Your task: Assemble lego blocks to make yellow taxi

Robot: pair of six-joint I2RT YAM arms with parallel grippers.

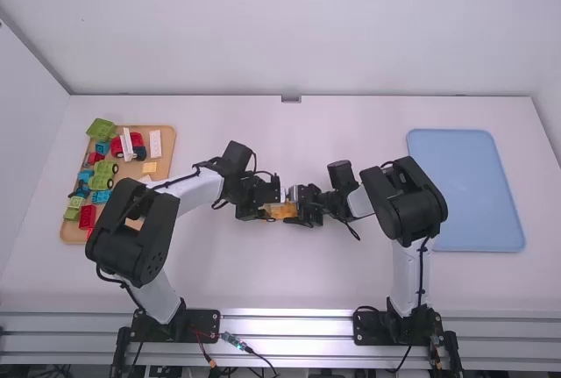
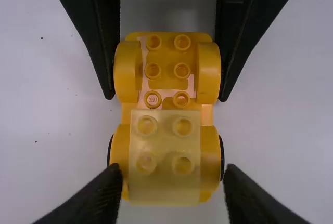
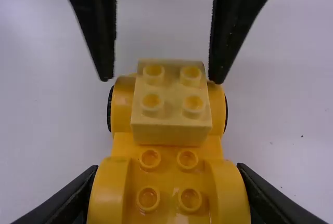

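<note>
Yellow taxi, high view: the part-built body (image 1: 280,210) sits near the middle of the table (image 1: 263,277), between the left gripper (image 1: 267,209) and the right gripper (image 1: 296,209); I can't tell whether it rests on the tabletop or is just above it.
Pale block, left wrist view: this four-studded piece (image 2: 164,154) stands on one end of the body, over the rear fenders as I judge it, while the open row of studs (image 2: 181,70) runs toward the other end.
Left gripper, left wrist view: released, its fingers spread either side of the block end.
Where to hold, left wrist view: the block's flat side walls would give a square bite; the rounded fenders (image 2: 127,73) are likelier to let pads slide.
Right gripper, right wrist view: clenched on the body, a finger against each outer fender at the bare-stud end.
Weight and feel, right wrist view: probably light, hard, smooth plastic that won't squash; the weak places are the joints between pieces, which could pop apart if levered.
Wheels, right wrist view: the dark tyre (image 3: 226,114) beside the block end may roll, so the body wants steadying from the far end.
Pressing, right wrist view: push straight down over the block's studs, since a tilted push could lift an edge.
</note>
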